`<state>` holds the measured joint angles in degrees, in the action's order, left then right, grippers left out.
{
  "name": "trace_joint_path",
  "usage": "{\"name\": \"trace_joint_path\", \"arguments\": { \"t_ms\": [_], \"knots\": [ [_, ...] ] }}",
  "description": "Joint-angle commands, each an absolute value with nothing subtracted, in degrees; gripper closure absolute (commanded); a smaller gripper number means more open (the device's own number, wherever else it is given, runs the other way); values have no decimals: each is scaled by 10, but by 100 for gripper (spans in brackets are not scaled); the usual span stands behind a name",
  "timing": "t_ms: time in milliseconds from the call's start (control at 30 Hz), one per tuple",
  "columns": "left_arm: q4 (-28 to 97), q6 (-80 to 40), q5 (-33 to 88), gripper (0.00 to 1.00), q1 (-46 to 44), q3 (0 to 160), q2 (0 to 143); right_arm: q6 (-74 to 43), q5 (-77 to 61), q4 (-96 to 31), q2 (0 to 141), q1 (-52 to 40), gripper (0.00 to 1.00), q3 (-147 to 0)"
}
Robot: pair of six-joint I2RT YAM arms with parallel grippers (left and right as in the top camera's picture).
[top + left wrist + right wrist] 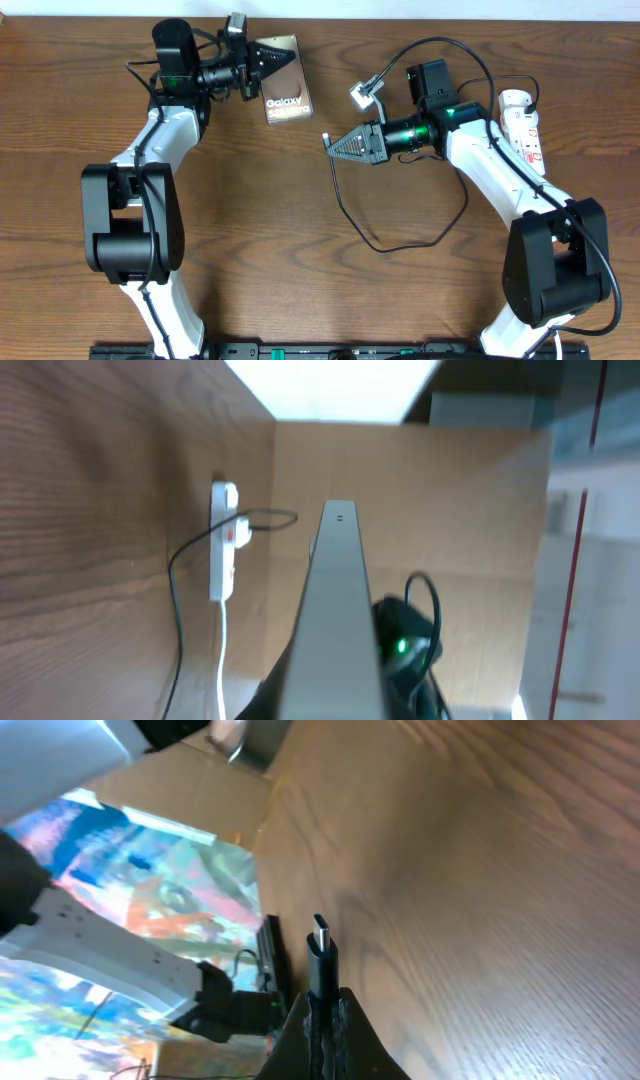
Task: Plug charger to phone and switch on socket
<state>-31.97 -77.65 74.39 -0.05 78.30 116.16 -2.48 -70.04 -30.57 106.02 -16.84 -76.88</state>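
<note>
**Plug and port not in line**

The charger tip juts from the pinched jaws of the right gripper, near the phone but apart from it. Driven in off-centre, it could jam on the phone's edge or push it askew. The tip points away from the robot, toward the table's far edge. The phone's long axis runs toward and away from the robot, its far end clamped by the left gripper.

- The left arm has white tube links and bulky black joint housings, and stands on a black base bar.
- The right arm is built the same, on that bar.
- Far from the bar, each arm has a black motor drum with a small green light.
- The left gripper and the right gripper are black, triangular and ribbed.
- Beyond the bar, a small white camera block sits by the right gripper, with thin black cables.
</note>
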Motion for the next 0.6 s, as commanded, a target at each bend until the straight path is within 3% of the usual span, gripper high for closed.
{"name": "trace_joint_path", "arguments": {
  "t_ms": [0, 567],
  "knots": [
    [-327, -813, 699, 93, -2, 790, 1152, -48, -737, -296, 1060, -166, 99, -773],
    [-366, -797, 683, 93, -25, 790, 1152, -144, -754, -185, 1060, -196, 99, -773]
  ]
}}
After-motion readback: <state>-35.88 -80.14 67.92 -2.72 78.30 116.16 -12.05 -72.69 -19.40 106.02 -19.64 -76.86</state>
